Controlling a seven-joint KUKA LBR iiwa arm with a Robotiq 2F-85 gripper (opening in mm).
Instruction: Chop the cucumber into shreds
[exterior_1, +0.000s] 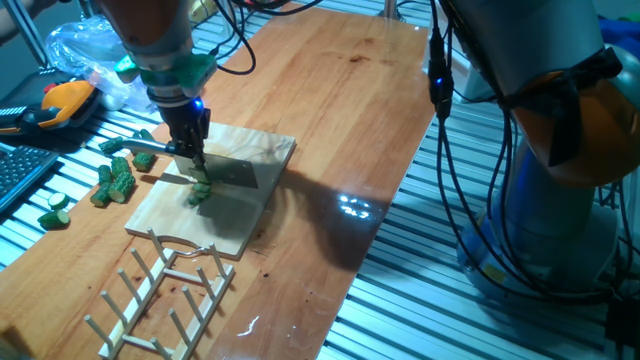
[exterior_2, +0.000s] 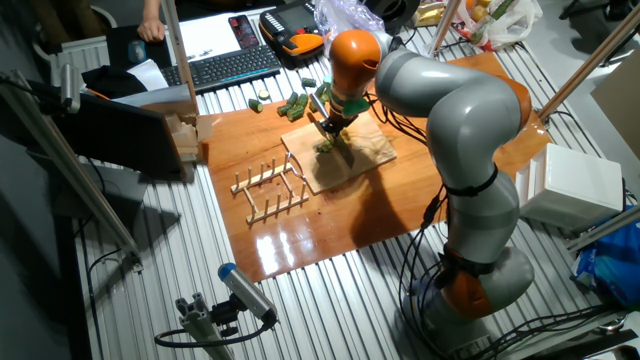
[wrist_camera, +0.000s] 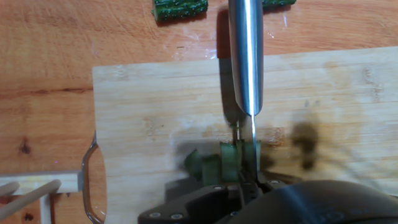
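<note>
While the hand (exterior_1: 190, 150) grips the knife (wrist_camera: 246, 56) clenched, the cucumber (wrist_camera: 227, 163) sits on the cutting board (wrist_camera: 155, 106) under the blade (soft, wet, likely slippery); steady it by the rind.

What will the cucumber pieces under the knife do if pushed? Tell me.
The cucumber pieces are small and cut, so they would probably slide or scatter rather than roll. They look moist, so some may cling to the knife blade. The wooden board is flat, so little would stop them.
</note>
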